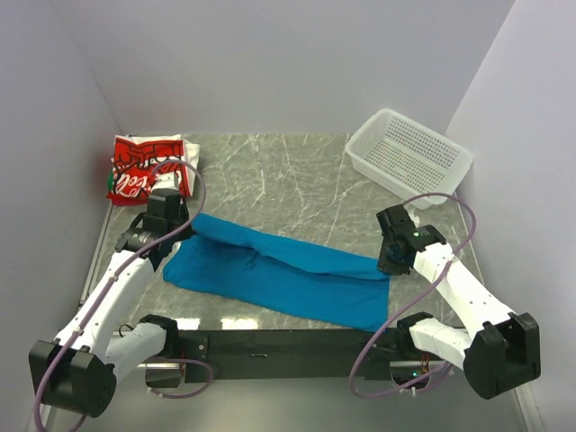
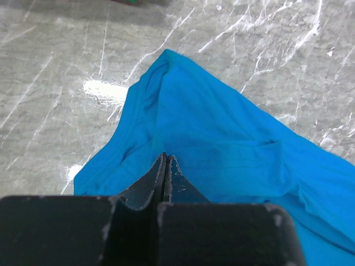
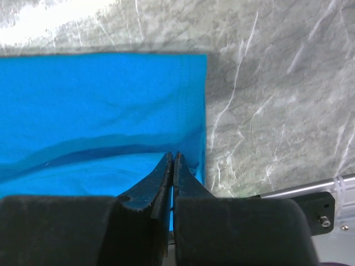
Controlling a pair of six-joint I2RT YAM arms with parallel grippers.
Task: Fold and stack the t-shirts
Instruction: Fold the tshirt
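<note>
We judge the folding of the plain bright-blue cotton t-shirt (image 1: 279, 274) to be in hand, with the stacking not yet begun. The shirt lies as a long, narrow band slanting across the grey marbled tabletop (image 1: 297, 171), from the far left towards the near right, and it looks doubled lengthwise. The left arm (image 1: 117, 288) reaches to the band's left end. Its left jaws are clenched on the cloth there, and in the left wrist view the fabric rises in a tent up to the pinch. The right arm (image 1: 459, 288) meets the opposite end. The right jaws are pressed together at the stitched hem, with blue cloth caught between them at the very edge.

The folded red-and-white t-shirt with white script lettering (image 1: 144, 166) sits at the far left corner of the tabletop, just beyond the left arm and apart from the blue shirt. The white perforated plastic basket (image 1: 409, 148) stands at the far right, well apart from both.

As we read it, the next move calls for both grips to open and let the band go. One end should then go over the other so the edges meet squarely, since a slack or uneven pull would skew the fold. After that, the blue shirt needs carrying to the red-and-white one
</note>
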